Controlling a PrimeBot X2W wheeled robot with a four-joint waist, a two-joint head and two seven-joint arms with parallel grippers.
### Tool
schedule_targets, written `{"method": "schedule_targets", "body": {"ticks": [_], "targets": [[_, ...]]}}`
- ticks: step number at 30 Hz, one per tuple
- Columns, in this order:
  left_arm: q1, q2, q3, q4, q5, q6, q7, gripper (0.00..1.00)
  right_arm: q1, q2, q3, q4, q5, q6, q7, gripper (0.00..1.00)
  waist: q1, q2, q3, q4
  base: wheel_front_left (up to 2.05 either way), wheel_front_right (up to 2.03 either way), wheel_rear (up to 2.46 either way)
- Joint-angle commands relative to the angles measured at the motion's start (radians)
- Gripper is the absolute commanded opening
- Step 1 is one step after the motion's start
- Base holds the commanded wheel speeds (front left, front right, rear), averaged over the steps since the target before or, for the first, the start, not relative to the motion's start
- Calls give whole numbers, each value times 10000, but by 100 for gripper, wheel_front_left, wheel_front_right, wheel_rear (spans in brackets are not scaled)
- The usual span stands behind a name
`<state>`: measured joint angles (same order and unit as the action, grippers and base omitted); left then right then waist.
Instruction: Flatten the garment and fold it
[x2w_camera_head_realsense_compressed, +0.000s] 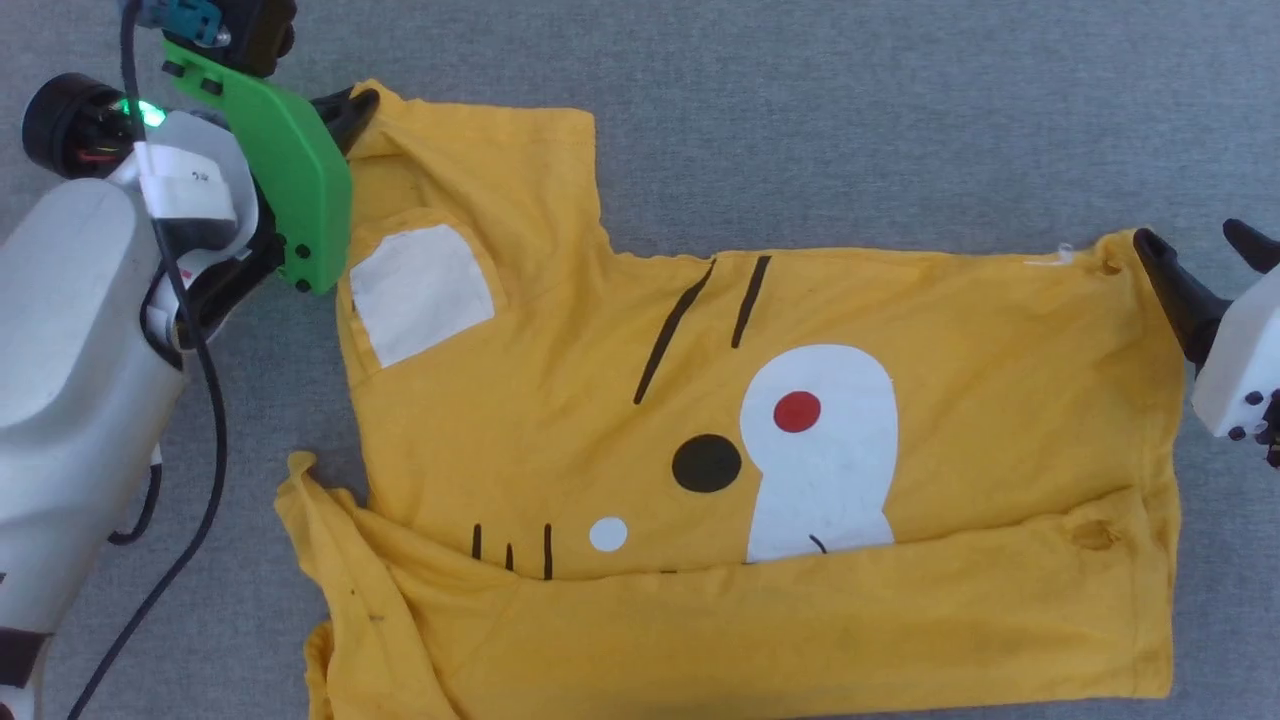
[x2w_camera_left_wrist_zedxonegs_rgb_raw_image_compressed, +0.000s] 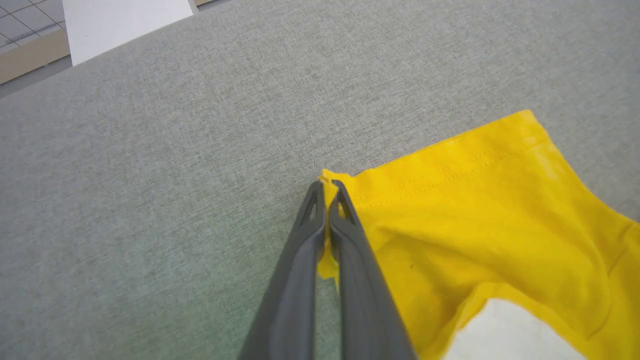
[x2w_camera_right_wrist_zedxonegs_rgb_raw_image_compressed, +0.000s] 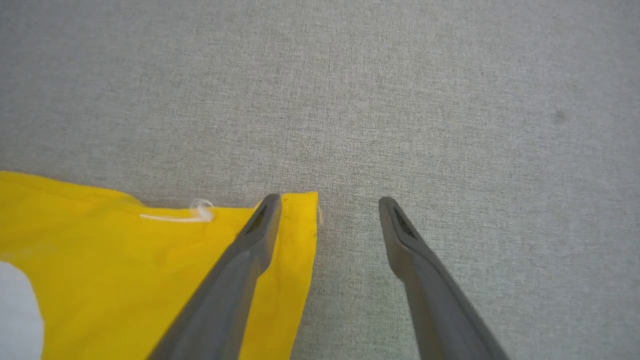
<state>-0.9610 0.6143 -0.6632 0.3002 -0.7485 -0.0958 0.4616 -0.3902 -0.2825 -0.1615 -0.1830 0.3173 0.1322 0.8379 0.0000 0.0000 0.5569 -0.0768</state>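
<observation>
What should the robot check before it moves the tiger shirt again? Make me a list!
1. Left gripper pinching the shirt at its sleeve corner: ok.
2. Right gripper closed on the hem corner: not ok, it is open, straddling the cloth's edge above the grey surface.
3. Right gripper touching the cloth: cannot tell.
4. Shirt lying flat: not ok, a near flap is folded over the tiger face.

T-shirt: yel. cloth, matt. Work surface: gry woven fabric, matt. Wrist bracket: grn plastic, smooth.
</observation>
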Motion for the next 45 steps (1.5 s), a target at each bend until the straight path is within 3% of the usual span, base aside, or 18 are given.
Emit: {"method": "schedule_targets", "body": {"ticks": [1, 5, 6, 7, 9, 20, 28, 37, 45], "targets": [[-54, -79, -19, 6, -42, 26, -79, 0, -149, -12, 41, 108, 35, -15, 85, 100, 0, 0, 144, 132, 0, 0, 0], [-153, -159, -65, 103, -47, 1, -120, 0, -176, 262, -38, 512, -62, -15, 310, 100, 0, 0, 210, 219, 0, 0, 0], [-178, -180, -79, 135, -54, -9, -129, 0, -169, 334, -31, 635, -76, -15, 450, 44, 0, 0, 211, 242, 0, 0, 0], [-197, -193, -89, 162, -64, -18, -130, 0, -177, 383, -28, 700, -67, -15, 529, 0, 0, 0, 206, 259, 0, 0, 0], [-236, -217, -100, 226, -103, -37, -127, 0, -227, 437, -52, 786, -125, -15, 595, 0, 0, 0, 160, 288, 0, 0, 0], [-216, -258, 627, 430, -178, 156, -1955, 0, -841, -56, -62, 1199, -489, -15, -1471, 0, 0, 0, -714, 339, 0, 0, 0], [1051, -19, 908, -181, -159, 327, -3469, 0, -162, -147, 159, 1351, -202, -15, -2214, 0, 0, 0, -1685, 516, 0, 0, 0], [4363, 392, 1251, -2646, -639, 1276, -4885, 0, 1956, -53, 44, 627, 467, -15, -3045, 0, 0, 0, -2901, 916, 0, 0, 0], [7495, 1074, 1407, -4685, -1283, 2513, -4994, 0, 4111, 650, -623, 83, 977, -15, -3362, 0, 0, 0, -3398, 1130, 0, 0, 0]]}}
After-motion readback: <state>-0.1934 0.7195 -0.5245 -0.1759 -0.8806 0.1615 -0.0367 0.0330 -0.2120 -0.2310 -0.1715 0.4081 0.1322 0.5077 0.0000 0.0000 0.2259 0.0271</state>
